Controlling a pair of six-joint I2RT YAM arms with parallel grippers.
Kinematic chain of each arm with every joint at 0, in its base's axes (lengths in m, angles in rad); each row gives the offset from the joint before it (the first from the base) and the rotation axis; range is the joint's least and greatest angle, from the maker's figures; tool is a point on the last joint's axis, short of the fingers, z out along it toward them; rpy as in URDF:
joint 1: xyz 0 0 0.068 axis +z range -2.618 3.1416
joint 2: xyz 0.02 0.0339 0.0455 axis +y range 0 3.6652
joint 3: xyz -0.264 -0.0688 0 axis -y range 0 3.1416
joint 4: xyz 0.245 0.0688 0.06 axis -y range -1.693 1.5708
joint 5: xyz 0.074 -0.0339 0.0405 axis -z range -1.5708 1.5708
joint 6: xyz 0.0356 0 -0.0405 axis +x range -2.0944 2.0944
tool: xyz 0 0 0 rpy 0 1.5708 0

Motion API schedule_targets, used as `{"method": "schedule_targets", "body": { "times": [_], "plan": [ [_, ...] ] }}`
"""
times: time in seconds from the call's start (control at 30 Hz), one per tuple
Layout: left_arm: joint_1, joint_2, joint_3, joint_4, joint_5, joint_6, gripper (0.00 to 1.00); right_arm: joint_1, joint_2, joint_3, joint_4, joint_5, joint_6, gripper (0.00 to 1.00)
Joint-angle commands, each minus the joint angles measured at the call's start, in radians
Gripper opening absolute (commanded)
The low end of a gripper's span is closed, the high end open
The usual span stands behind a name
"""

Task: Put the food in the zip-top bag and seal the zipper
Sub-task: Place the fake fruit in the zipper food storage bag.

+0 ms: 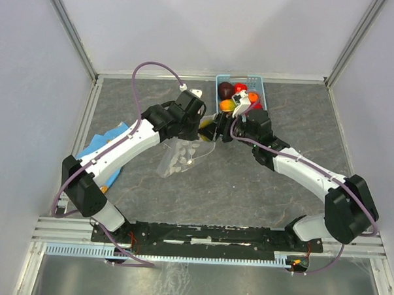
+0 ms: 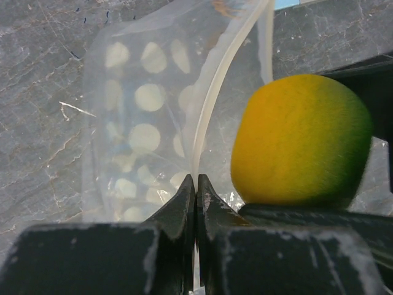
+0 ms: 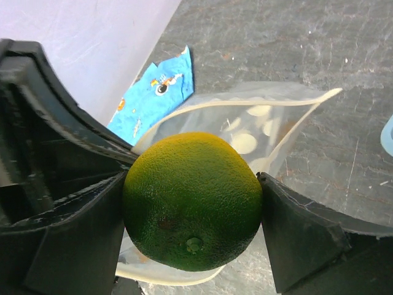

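Left jaws, left wrist view: pinched fully shut on the zipper [image 2: 206,132], a whitish strip running straight away from the tips. Zip-top bag [image 2: 138,132] hangs from the jaws above the table [image 2: 37,123], ahead and left of the jaws, white spots showing. Green-yellow fruit [image 2: 301,141] sits just right of the jaws, at the bag's mouth.

Right wrist view: right jaws spread wide, clamped on that fruit, one pad on each side. Bag mouth gapes just beyond the fruit. Blue cloth [image 3: 153,92] lies farther out, left of the jaws.

Top view: both jaws meet tip to tip mid-table. Bag trails back from the left jaws toward the arm bases. Light-blue basket [image 1: 254,80] sits just behind the right jaws, holding the remaining food [image 1: 225,91].
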Motion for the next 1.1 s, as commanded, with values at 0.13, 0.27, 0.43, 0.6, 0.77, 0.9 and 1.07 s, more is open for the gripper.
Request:
{"method": "schedule_targets", "body": {
  "times": [0.13,0.27,0.43,0.6,0.77,0.9,1.07],
  "plan": [
    [-0.001,-0.058,-0.012,0.057,0.051,-0.021,0.03,0.019,0.035,-0.047,0.052,0.017,-0.059,0.78],
    [-0.001,-0.063,-0.009,0.057,0.055,-0.022,0.03,0.020,0.025,-0.078,-0.010,0.083,-0.125,0.79],
    [0.000,-0.061,-0.017,0.058,0.071,-0.014,0.03,0.025,-0.008,-0.082,-0.012,0.029,-0.163,0.79],
    [-0.001,-0.057,-0.016,0.060,0.086,-0.004,0.03,0.032,-0.053,-0.089,0.083,-0.093,-0.177,0.80],
    [-0.002,-0.056,-0.008,0.059,0.102,0.014,0.03,0.046,-0.104,-0.083,0.111,-0.138,-0.194,0.79],
    [-0.001,-0.062,-0.012,0.059,0.113,0.015,0.03,0.049,-0.149,-0.082,0.119,-0.145,-0.214,0.79],
    [-0.002,-0.068,0.001,0.064,0.176,0.015,0.03,0.051,-0.131,-0.101,0.129,-0.141,-0.236,0.79]
  ]
}}
